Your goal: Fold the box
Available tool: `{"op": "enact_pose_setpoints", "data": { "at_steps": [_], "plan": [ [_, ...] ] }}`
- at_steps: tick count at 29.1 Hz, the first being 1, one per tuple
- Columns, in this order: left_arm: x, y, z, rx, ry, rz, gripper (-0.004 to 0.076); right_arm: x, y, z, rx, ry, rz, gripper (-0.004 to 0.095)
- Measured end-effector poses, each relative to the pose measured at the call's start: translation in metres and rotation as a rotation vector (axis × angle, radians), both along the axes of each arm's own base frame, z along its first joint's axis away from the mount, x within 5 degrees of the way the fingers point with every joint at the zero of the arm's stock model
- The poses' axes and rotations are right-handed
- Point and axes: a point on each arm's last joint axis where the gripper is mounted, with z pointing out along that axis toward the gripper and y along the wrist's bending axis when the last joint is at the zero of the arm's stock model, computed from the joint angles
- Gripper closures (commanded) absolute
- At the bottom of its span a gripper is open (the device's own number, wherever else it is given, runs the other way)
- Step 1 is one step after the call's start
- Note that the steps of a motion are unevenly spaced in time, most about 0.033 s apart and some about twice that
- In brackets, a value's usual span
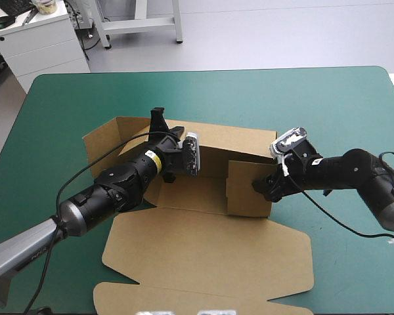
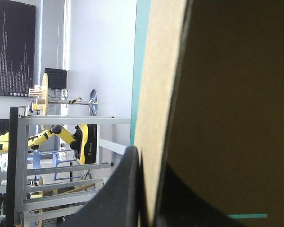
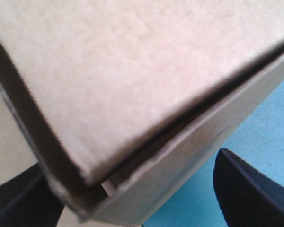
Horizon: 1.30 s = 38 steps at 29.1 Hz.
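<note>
The brown box [image 1: 203, 197] lies half formed at the table's middle: back wall raised, side flaps turned in, lid [image 1: 210, 262] flat toward the front edge. My left gripper [image 1: 159, 118] reaches over the back wall a little left of its middle. In the left wrist view my left gripper [image 2: 149, 163] is shut on that wall's top edge [image 2: 161, 94], one black finger [image 2: 125, 189] on each face. My right gripper [image 1: 260, 186] is at the right wall [image 1: 248, 190]. In the right wrist view my right gripper [image 3: 128, 163] stands open astride the box's folded corner [image 3: 132, 94], fingers [image 3: 248, 191] wide apart.
The teal-green cover [image 1: 328, 111] shows bare around the box. A flap [image 1: 102, 141] sticks out at the box's left end. White cabinets [image 1: 39, 39] stand beyond the far left corner.
</note>
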Motion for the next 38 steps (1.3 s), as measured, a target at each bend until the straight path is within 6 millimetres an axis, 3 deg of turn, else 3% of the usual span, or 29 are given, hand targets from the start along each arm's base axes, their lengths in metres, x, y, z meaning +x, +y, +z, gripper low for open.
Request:
{"op": "enact_pose_setpoints", "data": {
  "at_steps": [2,5,17,24,26,33,38],
  "plan": [
    [0.0,0.0,0.0,-0.008,0.005,0.005,0.0734,0.002,0.003,0.0,-0.014,-0.021,-0.035,0.0173],
    [0.0,0.0,0.0,-0.037,0.02,0.023,0.0734,0.005,0.003,0.001,-0.025,-0.046,-0.08,0.0262],
    [-0.015,-0.012,-0.001,-0.03,0.046,0.07,0.0734,0.01,0.001,0.011,-0.041,-0.092,-0.103,0.093],
    [-0.018,-0.014,0.0,-0.028,0.046,0.068,0.0692,0.011,0.001,0.012,-0.046,-0.098,-0.104,0.0924],
    [-0.02,-0.016,0.0,-0.028,0.048,0.068,0.0619,0.012,0.0,0.013,-0.04,-0.102,-0.124,0.0924],
    [-0.035,-0.034,0.009,-0.111,0.082,0.009,0.0246,0.027,-0.009,0.017,-0.061,-0.229,-0.265,0.0924],
    [-0.045,-0.049,0.034,-0.202,0.071,0.001,0.0219,0.038,-0.016,0.013,-0.084,-0.219,-0.403,0.0924]
  ]
}}
